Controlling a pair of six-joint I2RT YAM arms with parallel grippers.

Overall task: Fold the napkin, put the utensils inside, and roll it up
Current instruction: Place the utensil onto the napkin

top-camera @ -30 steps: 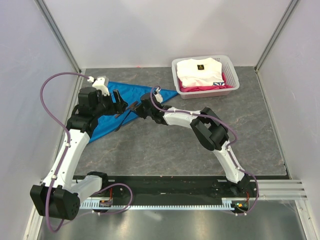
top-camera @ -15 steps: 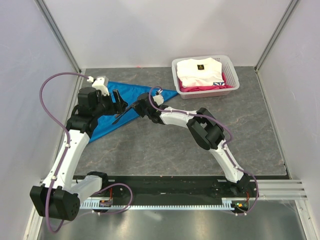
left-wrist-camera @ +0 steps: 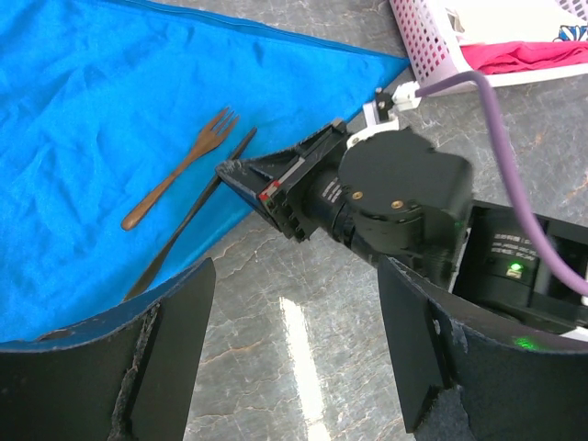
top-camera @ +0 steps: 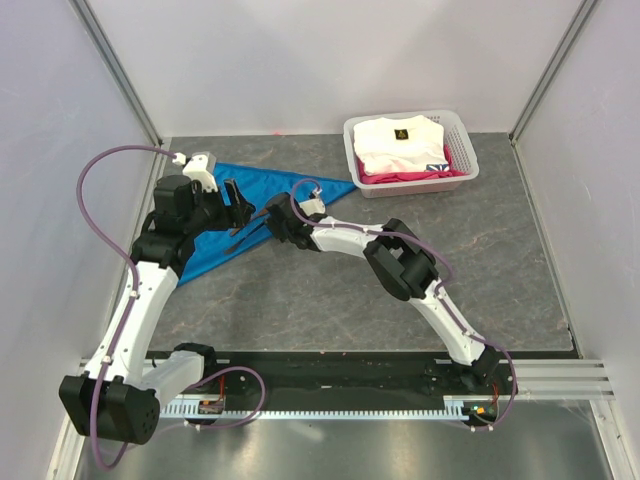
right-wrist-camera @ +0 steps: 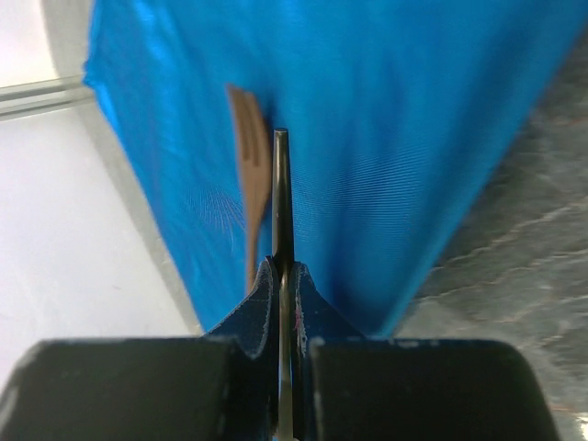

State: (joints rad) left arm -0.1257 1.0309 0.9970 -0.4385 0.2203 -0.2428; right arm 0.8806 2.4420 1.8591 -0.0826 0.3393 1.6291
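The bright blue napkin [top-camera: 275,188] lies folded in a triangle at the back left of the table; in the left wrist view the napkin [left-wrist-camera: 101,110] fills the upper left. On it rests the brownish fork [left-wrist-camera: 179,170], also seen as the fork [right-wrist-camera: 248,165]. My right gripper [top-camera: 263,220] is shut on the slim dark utensil [right-wrist-camera: 281,202], whose pointed end reaches over the cloth beside the fork. That dark utensil [left-wrist-camera: 197,207] crosses the napkin's edge. My left gripper [left-wrist-camera: 294,358] stands open over the napkin, nothing between its fingers [left-wrist-camera: 119,367], just left of the right gripper [left-wrist-camera: 243,175].
A white basket [top-camera: 470,160] with folded white and pink clothes stands at the back right; its corner [left-wrist-camera: 418,46] shows near the napkin's tip. The right arm's purple cable [left-wrist-camera: 514,175] arcs nearby. Grey walls close in the left, back and right sides.
My right arm has reached a little further left, carrying the dark utensil over the napkin. The left arm has stayed put, open.
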